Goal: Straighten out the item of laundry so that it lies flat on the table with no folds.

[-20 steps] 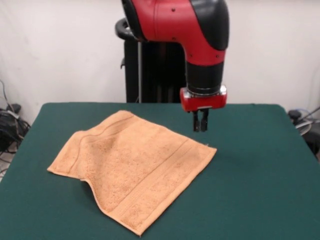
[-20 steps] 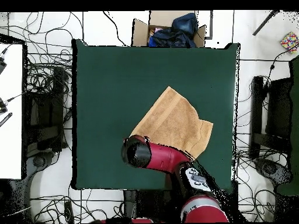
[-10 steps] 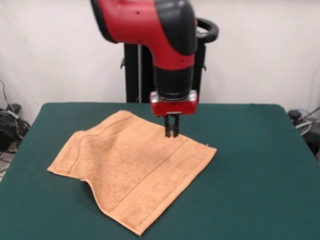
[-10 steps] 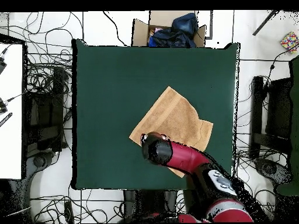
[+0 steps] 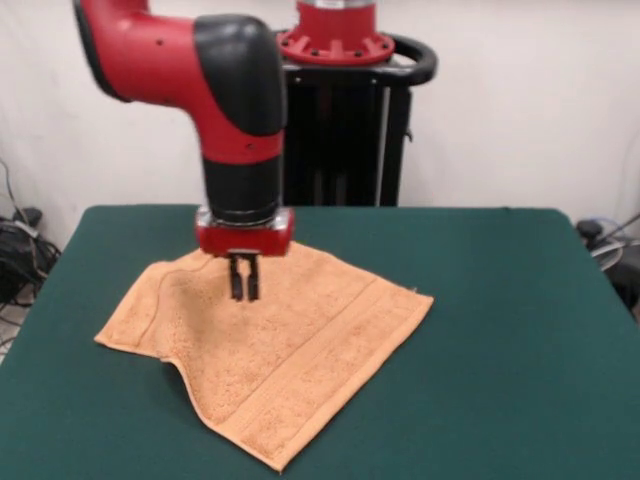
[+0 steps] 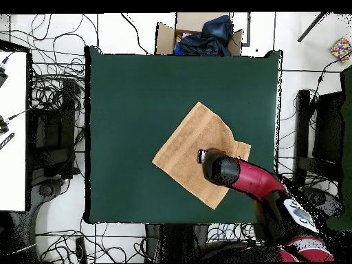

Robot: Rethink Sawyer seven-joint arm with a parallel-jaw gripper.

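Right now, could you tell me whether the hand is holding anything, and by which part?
Nothing is held. The hand hangs shut and empty over the towel, which lies on the table.

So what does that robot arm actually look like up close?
The arm is glossy red with rounded black joint covers, thick and tubular. A black cylindrical wrist ends in a red block, and below it the gripper has two short, thin black fingers. No loose cables show along it.

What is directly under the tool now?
The tool hangs over the towel. Under the towel only the green table shows around it; whatever the cloth covers is hidden.
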